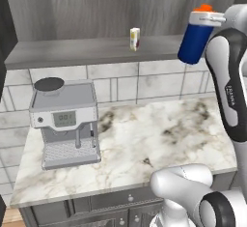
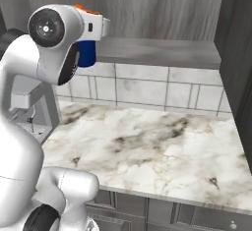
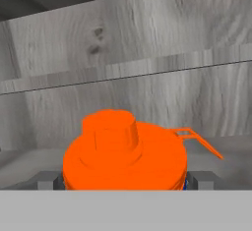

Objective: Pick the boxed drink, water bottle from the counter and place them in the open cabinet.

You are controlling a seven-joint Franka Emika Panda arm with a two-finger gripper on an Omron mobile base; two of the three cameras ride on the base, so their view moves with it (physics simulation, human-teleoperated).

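1. Marble in white with grey-brown veining made up the counter [image 1: 144,139], which ran over dark grey base cabinets with small knobs [image 1: 129,198]; pale tiles [image 1: 125,83] backed it.
2. Grey wood-grain boards formed the open cabinet [image 1: 87,52] above the tiles, with a flat shelf board and a dark side panel at the right in the right base view.
3. White arm links [image 1: 231,86] with dark joints rose from the lower right of the left base view up to the shelf's height.
4. A silver espresso machine [image 1: 65,122] stood on the counter's left part, well apart from the arm.
5. The water bottle [image 1: 195,40], dark blue with an orange-red cap, hung tilted at the front edge of the shelf, raised well above the counter; whether its base touched the shelf board could not be told.
6. The gripper [image 3: 125,180] held that bottle: in the hand view the orange cap sat between the two dark finger tips [image 3: 59,181], the jaws spread wide around the stout body.
7. The boxed drink [image 1: 134,38], a tiny white carton with red and yellowish marks, stood upright on the shelf board, to the left of the bottle and apart from it.
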